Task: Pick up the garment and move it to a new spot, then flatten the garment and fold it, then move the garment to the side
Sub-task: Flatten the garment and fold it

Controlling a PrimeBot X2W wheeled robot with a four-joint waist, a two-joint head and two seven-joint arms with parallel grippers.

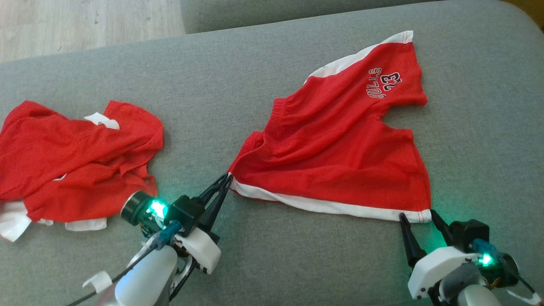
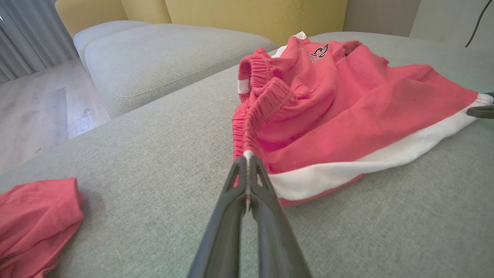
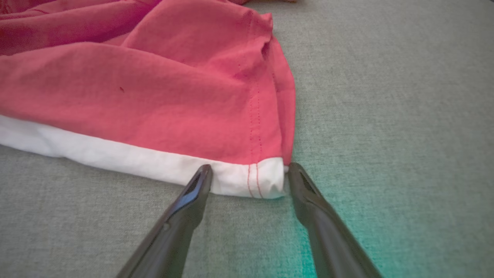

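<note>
On the grey sofa seat [image 1: 263, 72], the red shorts [image 1: 340, 157] lie spread right of centre, white stripe [image 1: 323, 205] toward the robot, well apart from a second crumpled red garment [image 1: 72, 165] at the left. The left gripper [image 1: 228, 177] is clamped tight on the waistband corner at the shorts' near left end. The right gripper [image 1: 417, 215] stands with fingers spread wide, tips flanking the near right hem corner, holding nothing.
</note>
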